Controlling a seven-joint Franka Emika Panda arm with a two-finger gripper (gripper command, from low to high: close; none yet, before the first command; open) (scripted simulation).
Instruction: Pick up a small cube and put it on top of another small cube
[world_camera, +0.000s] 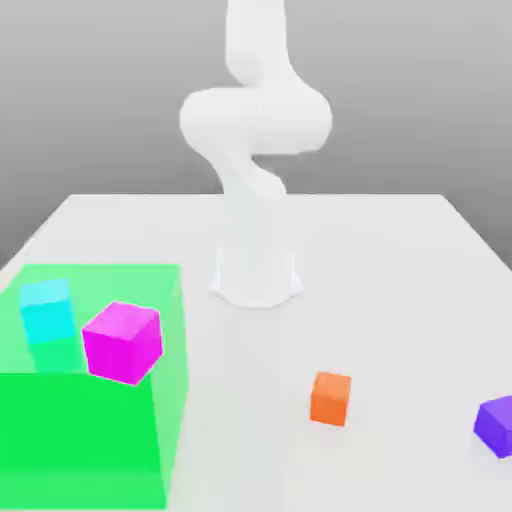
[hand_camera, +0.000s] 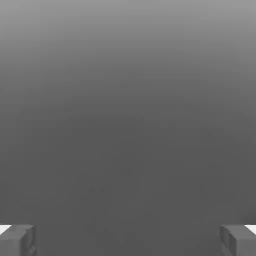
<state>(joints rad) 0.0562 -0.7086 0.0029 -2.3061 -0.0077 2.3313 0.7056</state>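
while the fingers of the gripper (hand_camera: 128, 241) are seen spread wide with nothing between them, the small cubes are left ungrasped. in the exterior view, the orange cube (world_camera: 330, 399) is seen on the white table (world_camera: 255, 470), near and right of centre, with the purple cube (world_camera: 497, 426) at the far right edge. on the left, the cyan cube (world_camera: 47, 311) and the magenta cube (world_camera: 122, 343) are seen at the large green block (world_camera: 85, 430). which cube is meant to be lifted cannot be told. any of them would probably be light, stiff and not fragile, perhaps a little slippery, and should be gripped squarely across two opposite side faces, at mid-height.
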